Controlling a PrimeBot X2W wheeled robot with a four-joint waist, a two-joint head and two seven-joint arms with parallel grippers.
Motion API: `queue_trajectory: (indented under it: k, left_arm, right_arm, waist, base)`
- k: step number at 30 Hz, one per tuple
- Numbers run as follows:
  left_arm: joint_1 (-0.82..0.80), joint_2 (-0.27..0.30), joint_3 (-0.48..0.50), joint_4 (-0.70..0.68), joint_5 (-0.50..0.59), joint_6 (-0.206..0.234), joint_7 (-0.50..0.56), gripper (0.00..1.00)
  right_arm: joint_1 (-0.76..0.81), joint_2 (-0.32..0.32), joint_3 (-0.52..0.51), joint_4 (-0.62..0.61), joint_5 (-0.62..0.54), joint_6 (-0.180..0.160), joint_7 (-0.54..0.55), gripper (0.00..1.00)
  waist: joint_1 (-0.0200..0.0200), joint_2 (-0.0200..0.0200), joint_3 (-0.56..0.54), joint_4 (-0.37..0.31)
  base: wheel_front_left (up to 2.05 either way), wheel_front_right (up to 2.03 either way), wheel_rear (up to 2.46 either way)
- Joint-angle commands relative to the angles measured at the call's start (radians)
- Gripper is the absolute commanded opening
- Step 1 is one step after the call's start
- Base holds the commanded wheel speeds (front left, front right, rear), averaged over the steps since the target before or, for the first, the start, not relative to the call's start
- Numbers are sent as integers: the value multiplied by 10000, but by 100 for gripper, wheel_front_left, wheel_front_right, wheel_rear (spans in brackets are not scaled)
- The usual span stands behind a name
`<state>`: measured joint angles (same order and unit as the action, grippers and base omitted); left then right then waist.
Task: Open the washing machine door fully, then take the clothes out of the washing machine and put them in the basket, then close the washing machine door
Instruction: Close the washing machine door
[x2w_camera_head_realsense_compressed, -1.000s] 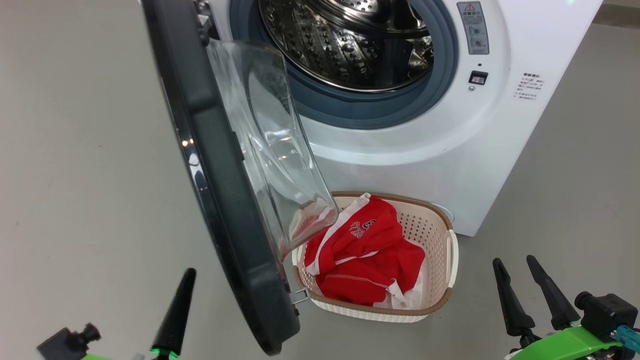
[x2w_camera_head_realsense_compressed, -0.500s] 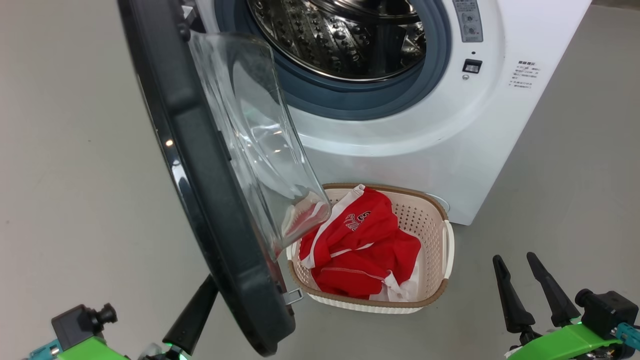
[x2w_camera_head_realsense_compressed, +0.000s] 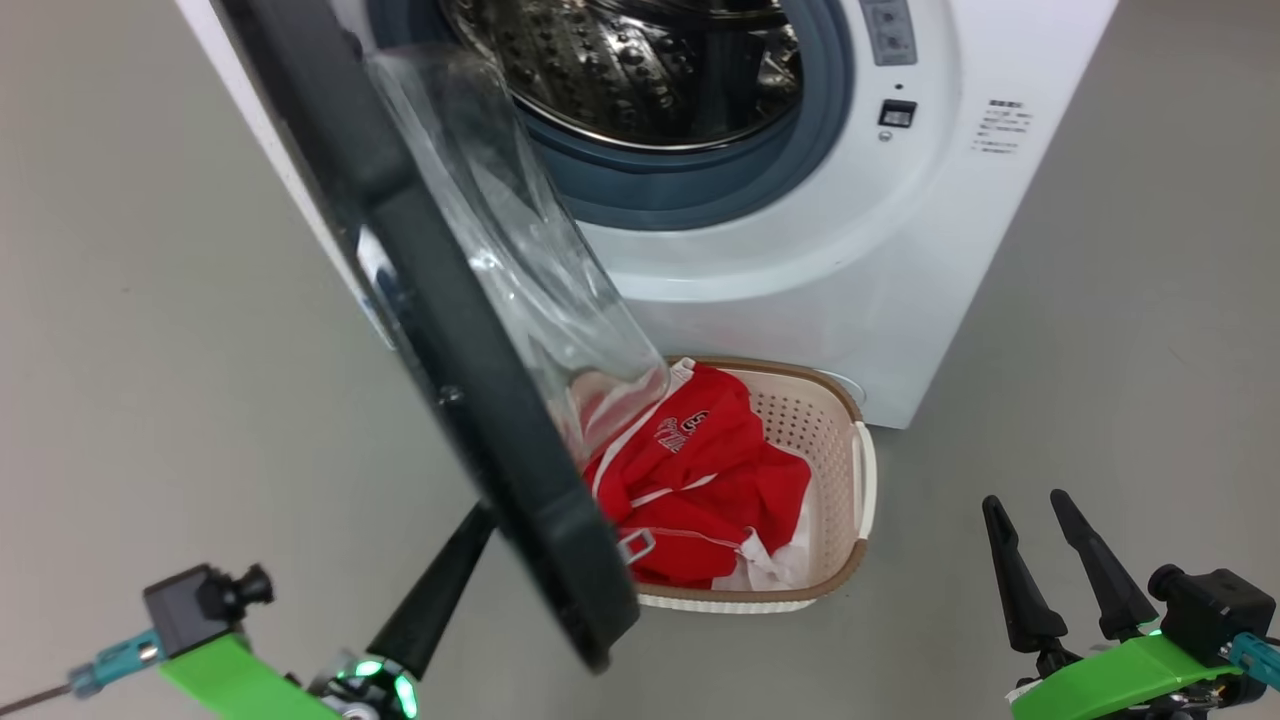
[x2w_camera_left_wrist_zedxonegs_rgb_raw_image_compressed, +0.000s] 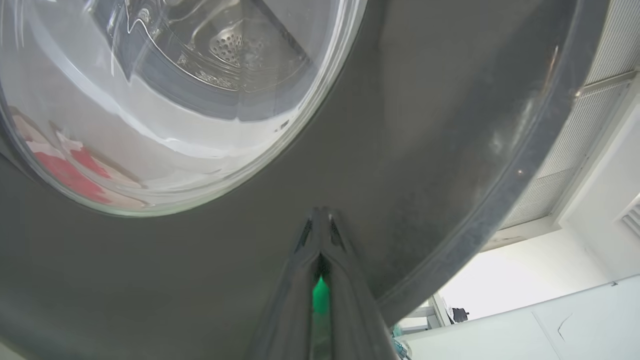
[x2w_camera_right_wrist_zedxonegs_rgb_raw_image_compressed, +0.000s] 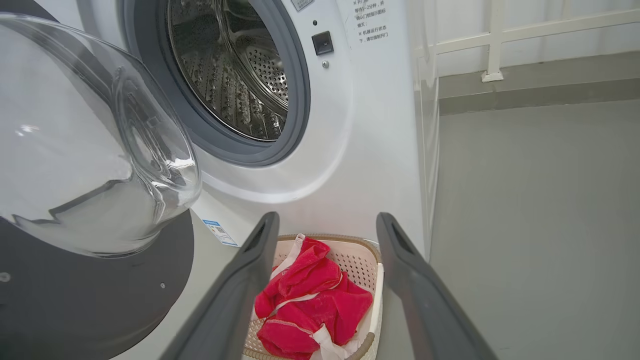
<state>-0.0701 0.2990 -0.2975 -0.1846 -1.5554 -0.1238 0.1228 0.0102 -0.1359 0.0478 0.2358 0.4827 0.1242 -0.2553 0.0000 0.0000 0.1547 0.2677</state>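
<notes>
The washing machine (x2w_camera_head_realsense_compressed: 800, 300) stands with its steel drum (x2w_camera_head_realsense_compressed: 640, 70) showing no clothes inside. Its door (x2w_camera_head_realsense_compressed: 450, 350) hangs partly open, black rim edge-on, with the glass bowl (x2w_camera_head_realsense_compressed: 520, 250) facing the mouth. The red clothes (x2w_camera_head_realsense_compressed: 700, 470) lie in the cream basket (x2w_camera_head_realsense_compressed: 865, 470) on the floor below the mouth. My left gripper (x2w_camera_head_realsense_compressed: 468, 535) is shut, and its tips (x2w_camera_left_wrist_zedxonegs_rgb_raw_image_compressed: 320, 215) press on the door's outer black face (x2w_camera_left_wrist_zedxonegs_rgb_raw_image_compressed: 425, 125). At the lower right my right gripper (x2w_camera_head_realsense_compressed: 1022, 500) stands open and holds nothing. In the right wrist view, the right gripper (x2w_camera_right_wrist_zedxonegs_rgb_raw_image_compressed: 325, 225) points at the basket (x2w_camera_right_wrist_zedxonegs_rgb_raw_image_compressed: 340, 239) and the clothes (x2w_camera_right_wrist_zedxonegs_rgb_raw_image_compressed: 310, 300).
Grey floor (x2w_camera_head_realsense_compressed: 150, 350) spreads to the left and right of the machine. The door's lower edge and latch (x2w_camera_head_realsense_compressed: 635, 545) overhang the basket's left side. A white rail (x2w_camera_right_wrist_zedxonegs_rgb_raw_image_compressed: 495, 45) and a low step run behind the machine on the right.
My left gripper has moved up and right onto the door's outer face. The door has swung a little toward the machine and now overlaps the basket. The head camera has shifted too.
</notes>
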Motion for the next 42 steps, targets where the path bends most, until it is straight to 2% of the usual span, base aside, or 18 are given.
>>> queue_trajectory:
  k: [1,11,24,33,42]
  left_arm:
    - [-536,69,174,-296,156,-69,26,0]
    - [-1987,41,-895,22,709,-69,-620,0]
    - [-4457,54,-2462,1190,1129,-69,-2311,0]
    - [-5951,45,-3068,2303,1292,-69,-3453,0]
    - [-7288,-212,-3005,3569,1511,-69,-3826,0]
  right_arm:
    - [-423,-80,244,-244,16,65,-65,100]
    - [-634,-6,161,-282,41,65,-65,100]
    - [-1095,85,80,-353,75,65,-65,100]
    - [-1363,159,27,-382,101,65,-65,100]
    - [-1626,308,-11,-388,128,65,-65,100]
  waist:
    - [0,0,83,-187]
    - [0,0,441,-932]
    - [0,0,1168,-1763]
    - [0,0,1570,-2243]
    - [0,0,1899,-2708]
  base:
    - [0,0,0]
    - [0,0,0]
    - [0,0,0]
    - [0,0,0]
    - [0,0,0]
